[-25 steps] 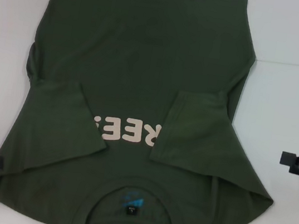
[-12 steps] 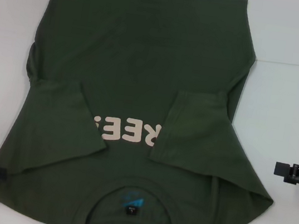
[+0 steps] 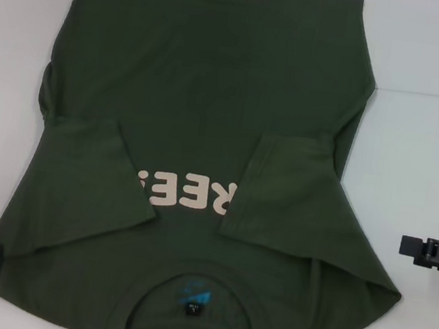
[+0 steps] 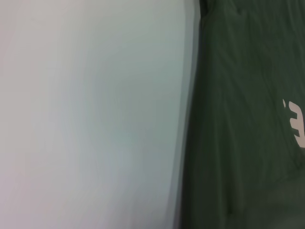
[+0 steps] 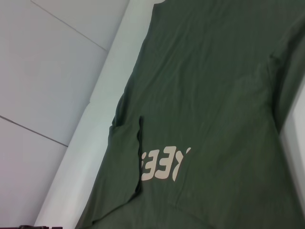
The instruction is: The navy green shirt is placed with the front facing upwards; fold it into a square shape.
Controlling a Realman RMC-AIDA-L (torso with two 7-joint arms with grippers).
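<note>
The navy green shirt lies flat, front up, both sleeves folded over the chest lettering.

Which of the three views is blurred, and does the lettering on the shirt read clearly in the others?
Left wrist view: streaked blur across the navy green shirt and table. Head view: sharp, the sleeves cover part of the cream lettering. Right wrist view: fairly sharp, lettering readable, partly covered.
</note>
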